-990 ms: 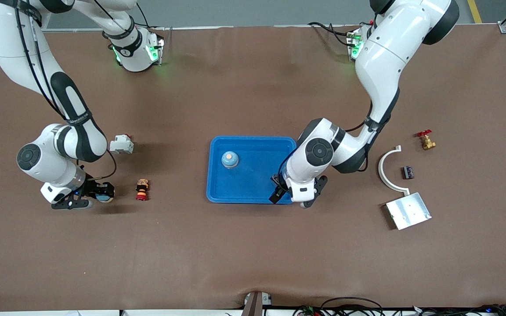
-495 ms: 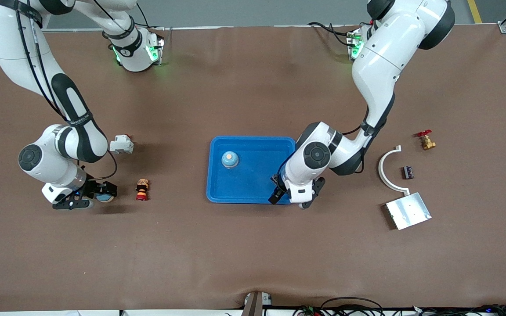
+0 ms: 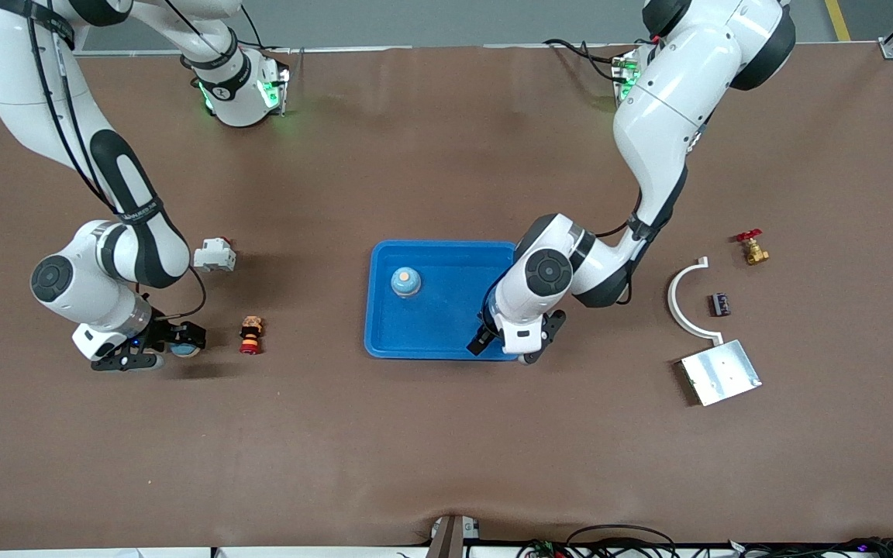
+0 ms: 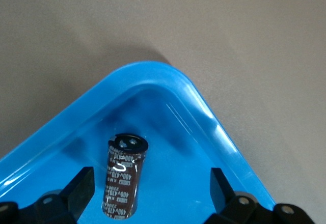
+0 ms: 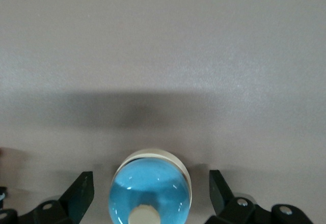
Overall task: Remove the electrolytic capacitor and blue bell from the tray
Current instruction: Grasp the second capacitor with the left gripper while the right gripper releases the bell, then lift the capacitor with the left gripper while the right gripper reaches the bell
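Note:
My left gripper (image 3: pixel 505 349) is open, low over the blue tray's (image 3: pixel 446 341) corner nearest the front camera at the left arm's end. In the left wrist view (image 4: pixel 151 188) a brown capacitor (image 4: pixel 124 175) sits in the tray (image 4: pixel 168 81) between the fingers, apart from both. My right gripper (image 3: pixel 163 347) is open around a blue bell (image 3: pixel 183 350) on the table; the right wrist view (image 5: pixel 151 183) shows the bell (image 5: pixel 150 193) with gaps on both sides. A second blue bell (image 3: pixel 405 281) stands in the tray.
Near the right arm lie a white block (image 3: pixel 214 254) and a red-and-orange button (image 3: pixel 249 335). Toward the left arm's end lie a white curved bracket (image 3: pixel 683 302), a small dark part (image 3: pixel 719 304), a brass valve (image 3: pixel 753 249) and a metal plate (image 3: pixel 722 372).
My left gripper has shifted a little over the tray toward the right arm's end. The right gripper has stayed around the bell.

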Available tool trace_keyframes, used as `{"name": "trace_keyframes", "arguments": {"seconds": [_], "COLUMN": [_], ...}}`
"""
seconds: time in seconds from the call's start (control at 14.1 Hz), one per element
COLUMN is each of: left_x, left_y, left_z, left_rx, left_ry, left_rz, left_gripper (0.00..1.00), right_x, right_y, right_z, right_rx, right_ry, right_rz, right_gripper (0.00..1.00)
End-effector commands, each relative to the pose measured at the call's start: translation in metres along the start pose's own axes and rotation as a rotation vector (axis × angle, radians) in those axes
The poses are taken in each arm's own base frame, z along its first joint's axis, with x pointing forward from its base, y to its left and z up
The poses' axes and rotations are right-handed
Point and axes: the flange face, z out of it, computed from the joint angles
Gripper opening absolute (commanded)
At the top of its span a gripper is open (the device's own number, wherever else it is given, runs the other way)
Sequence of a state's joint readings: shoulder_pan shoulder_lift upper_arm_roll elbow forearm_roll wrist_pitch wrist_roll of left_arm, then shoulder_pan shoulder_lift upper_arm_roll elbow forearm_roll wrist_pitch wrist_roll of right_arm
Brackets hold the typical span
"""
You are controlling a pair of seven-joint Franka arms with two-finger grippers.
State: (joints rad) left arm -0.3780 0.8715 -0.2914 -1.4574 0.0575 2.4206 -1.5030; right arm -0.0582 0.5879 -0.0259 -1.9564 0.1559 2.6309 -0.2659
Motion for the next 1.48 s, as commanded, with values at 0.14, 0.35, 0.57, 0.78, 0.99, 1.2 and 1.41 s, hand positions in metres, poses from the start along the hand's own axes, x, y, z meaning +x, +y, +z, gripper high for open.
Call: {"name": "trace_keyframes", "arguments": {"seconds": [0.14,0.35,0.57,0.78,0.99,1.2,1.41], "left_x": [0.004,0.004,0.006,0.006,0.005,0.006,0.012], "left_y": [-0.001,-0.005,-0.006,-0.005,-0.003,-0.002,-0.002], "left_z": [0.008,0.012,0.014,0.013,0.009,0.004,-0.008], "left_rx": [0.016,0.039,0.047,0.045,0.038,0.042,0.06], "left_ry": [0.025,0.024,0.03,0.029,0.029,0.032,0.056], "left_rz": [-0.003,-0.002,-0.002,-0.004,-0.004,-0.008,-0.004], "left_gripper": [1.0,1.0,1.0,0.72,0.38,0.09,0.04], "right_x": [0.014,0.015,0.012,0.003,-0.009,-0.016,-0.032], "right_y": [-0.028,-0.044,-0.05,-0.08,-0.12,-0.174,-0.238], "right_z": [-0.035,-0.073,-0.121,-0.182,-0.238,-0.251,-0.239], "right_rx": [0.05,0.062,0.071,0.07,0.058,0.038,-0.015], "right_ry": [-0.054,-0.084,-0.095,-0.101,-0.105,-0.105,-0.136], "right_rz": [0.064,0.128,0.158,0.235,0.316,0.364,0.397], "right_gripper": [1.0,1.0,1.0,1.0,1.0,1.0,1.0]}}
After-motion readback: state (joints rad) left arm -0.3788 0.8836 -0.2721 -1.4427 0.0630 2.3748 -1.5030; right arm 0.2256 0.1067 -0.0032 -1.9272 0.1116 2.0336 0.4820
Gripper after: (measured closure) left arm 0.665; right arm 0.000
